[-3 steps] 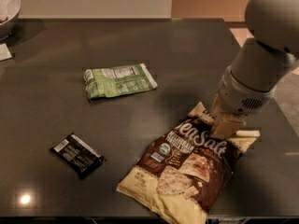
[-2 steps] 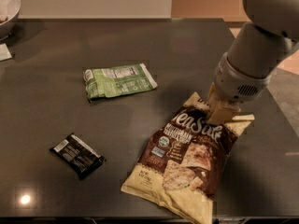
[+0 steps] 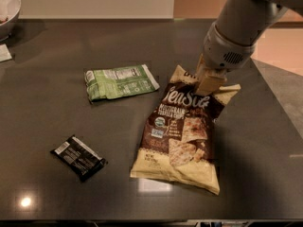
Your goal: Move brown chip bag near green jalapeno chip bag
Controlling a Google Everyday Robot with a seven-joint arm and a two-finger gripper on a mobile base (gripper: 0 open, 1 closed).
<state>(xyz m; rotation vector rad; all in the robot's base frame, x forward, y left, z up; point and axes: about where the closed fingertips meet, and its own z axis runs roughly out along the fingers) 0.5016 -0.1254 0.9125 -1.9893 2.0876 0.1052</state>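
Note:
The brown chip bag (image 3: 182,134) is the biggest item, dark brown and cream with "Sea Salt" lettering, lying at centre right of the dark table with its top end lifted. My gripper (image 3: 207,81) comes down from the upper right and is shut on the bag's top edge. The green jalapeno chip bag (image 3: 120,82) lies flat, label side up, a short way to the left of the brown bag's top, with a small gap between them.
A small black wrapper (image 3: 78,157) lies at front left. A white bowl (image 3: 8,11) sits at the far left corner with a white scrap (image 3: 4,53) beside it. The table's right edge (image 3: 277,103) runs close behind the arm.
My gripper has dragged the brown chip bag up and to the left, away from the front edge and closer to the green bag. The green bag and black wrapper have not moved.

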